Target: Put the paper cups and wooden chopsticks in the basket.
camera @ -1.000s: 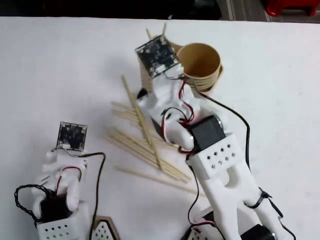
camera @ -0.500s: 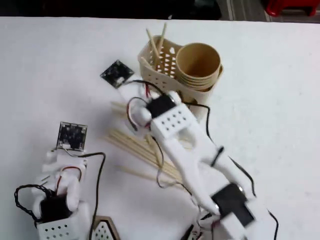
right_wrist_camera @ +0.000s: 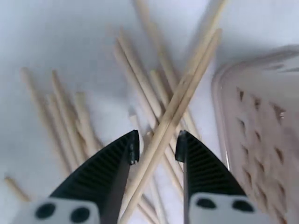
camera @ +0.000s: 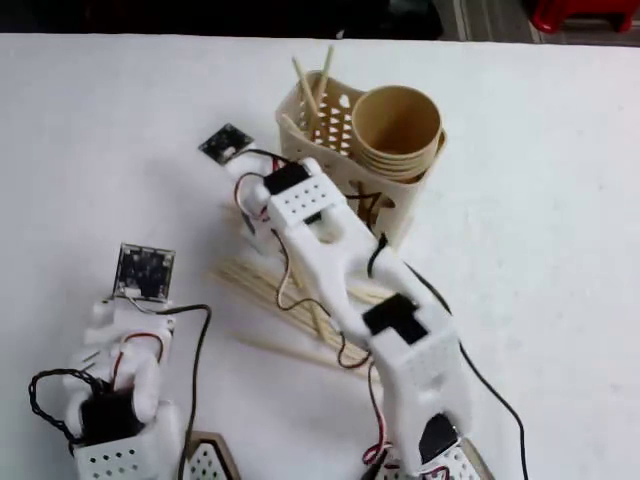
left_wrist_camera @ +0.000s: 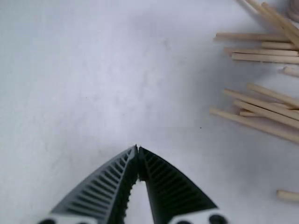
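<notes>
Between the parted right jaws, two chopsticks (right_wrist_camera: 188,89) — basket (right_wrist_camera: 261,121) just beside.

The right arm (camera: 335,255) hides much of the chopsticks (camera: 248,282) beneath it

We count one basket (camera: 340,120) at the table's (camera: 120,110) twelve o'clock. It holds one nested stack of cups (camera: 400,125), with about four rims showing. At least two chopsticks (camera: 324,70) stand at the basket's ten o'clock. The loose sticks (camera: 262,285) at the centre number well over ten, and they overlap too much to count exactly. There are two arms (camera: 330,250).
</notes>
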Controlling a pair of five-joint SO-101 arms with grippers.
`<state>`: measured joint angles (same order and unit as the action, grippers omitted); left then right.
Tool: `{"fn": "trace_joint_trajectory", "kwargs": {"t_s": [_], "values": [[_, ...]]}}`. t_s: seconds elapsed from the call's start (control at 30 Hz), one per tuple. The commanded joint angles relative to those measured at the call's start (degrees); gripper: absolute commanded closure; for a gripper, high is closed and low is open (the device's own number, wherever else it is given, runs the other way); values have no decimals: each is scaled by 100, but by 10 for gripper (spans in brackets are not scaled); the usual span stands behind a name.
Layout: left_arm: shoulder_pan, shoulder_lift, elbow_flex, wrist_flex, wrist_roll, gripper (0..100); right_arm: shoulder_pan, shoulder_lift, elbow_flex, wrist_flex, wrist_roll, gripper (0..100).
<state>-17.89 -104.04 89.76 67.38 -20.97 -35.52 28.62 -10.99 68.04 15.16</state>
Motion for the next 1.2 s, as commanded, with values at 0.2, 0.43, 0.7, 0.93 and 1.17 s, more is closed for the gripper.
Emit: {"fn": "trace_joint_trajectory", "kwargs": {"t_s": [0.2, 0.43, 0.7, 0.93, 1.17], "values": [[-48, -48, -18, -88, -70, 976, 295, 602, -651, -22, 62, 865], [-48, -48, -18, -79, -79, 976, 268, 752, -651, -22, 70, 957], [-48, -48, -18, -79, -79, 976, 215, 629, -800, 409, 70, 980], [-48, -48, -18, -79, -79, 976, 163, 286, -1389, 1191, 70, 980], [-48, -48, -18, -79, -79, 976, 163, 163, -1503, 1473, 70, 974]]}}
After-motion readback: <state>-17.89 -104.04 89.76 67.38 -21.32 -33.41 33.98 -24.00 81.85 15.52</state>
